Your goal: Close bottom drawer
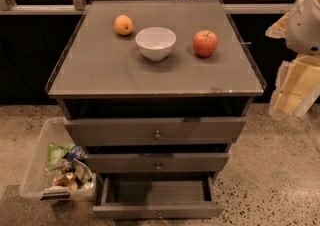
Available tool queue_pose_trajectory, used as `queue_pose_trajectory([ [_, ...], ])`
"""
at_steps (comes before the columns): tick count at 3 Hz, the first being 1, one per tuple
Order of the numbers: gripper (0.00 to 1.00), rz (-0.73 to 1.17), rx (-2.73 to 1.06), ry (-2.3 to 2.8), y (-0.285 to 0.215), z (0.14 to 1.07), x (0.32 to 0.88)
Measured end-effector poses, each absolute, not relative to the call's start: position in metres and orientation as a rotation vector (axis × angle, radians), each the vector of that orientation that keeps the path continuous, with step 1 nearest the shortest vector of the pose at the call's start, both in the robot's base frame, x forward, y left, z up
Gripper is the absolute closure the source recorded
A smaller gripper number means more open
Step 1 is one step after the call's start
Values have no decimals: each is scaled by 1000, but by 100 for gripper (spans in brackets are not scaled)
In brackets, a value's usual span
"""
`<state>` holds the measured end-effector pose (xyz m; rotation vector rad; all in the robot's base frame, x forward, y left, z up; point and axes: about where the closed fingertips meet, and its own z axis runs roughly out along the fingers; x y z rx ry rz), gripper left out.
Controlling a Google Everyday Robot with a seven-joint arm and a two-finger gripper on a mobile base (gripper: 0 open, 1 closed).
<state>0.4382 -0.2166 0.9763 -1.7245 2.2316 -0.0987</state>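
The bottom drawer [159, 212] of the dark grey-brown cabinet is pulled out, showing its bare inside, with a small round knob on its flat front at the lower edge of the camera view. The middle drawer front [158, 163] and the top drawer front [156, 131] sit above it, each with a knob. My gripper [295, 87], white and pale yellow, hangs at the far right, beside the cabinet's right edge and well above the bottom drawer.
On the cabinet top [100, 70] stand an orange [123, 24], a white bowl [155, 43] and a red apple [205, 43]. A clear plastic bin [37, 162] with snack packets stands on the speckled floor left of the cabinet. Dark glass panels run behind.
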Motion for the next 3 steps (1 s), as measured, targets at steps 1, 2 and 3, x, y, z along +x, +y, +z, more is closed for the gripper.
queue_pose_trajectory([
  [1,0,-105,-1721,2228,-216,978,438],
  [2,0,-73,-1661,2219,-220,961,423],
  [3,0,-26,-1549,2151,-209,945,379],
])
